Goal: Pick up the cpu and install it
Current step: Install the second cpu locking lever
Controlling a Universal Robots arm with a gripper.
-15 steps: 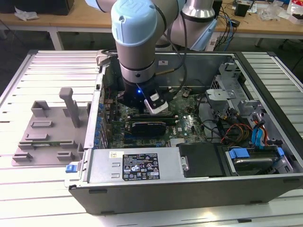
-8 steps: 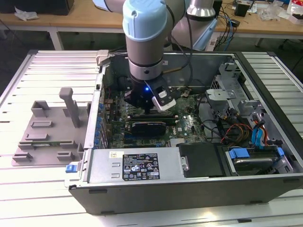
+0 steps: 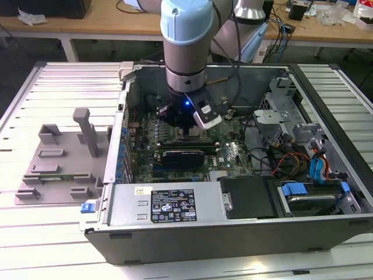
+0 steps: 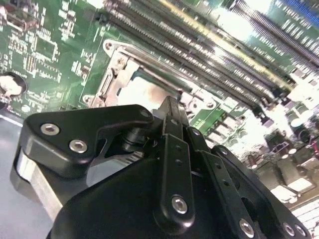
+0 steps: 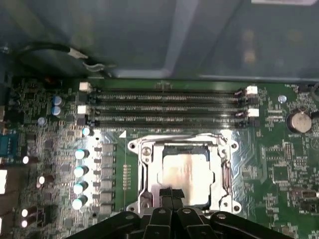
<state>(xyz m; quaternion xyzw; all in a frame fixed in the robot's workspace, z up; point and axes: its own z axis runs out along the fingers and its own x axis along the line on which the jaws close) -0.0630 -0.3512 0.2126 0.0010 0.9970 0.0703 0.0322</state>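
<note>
Down inside the open computer case (image 3: pixel 233 233), the gripper (image 5: pixel 167 193) hangs low over the green motherboard (image 5: pixel 279 169), its dark linkages crowding the near edge of both wrist views. Its fingers (image 5: pixel 167 191) appear drawn close together, tips nearly meeting, with nothing visibly caught between them, though the very tips are partly hidden by the gripper's own body. Directly beneath and just ahead of those tips lies the cpu (image 5: pixel 185 172), its shiny silver-grey top sitting flat within the metal socket frame (image 5: pixel 144 172), framed on all sides by the bracket. In the second wrist view the same cpu (image 4: pixel 144 92) shows as a bright patch just past the fingertip. Beyond the gripper, on the far side of the socket, run the long memory slots (image 5: pixel 167 107). In the exterior view, a grey parts tray (image 3: pixel 61 160) rests on the slatted counter (image 3: pixel 35 233), well apart from the gripper (image 3: pixel 187 131).
</note>
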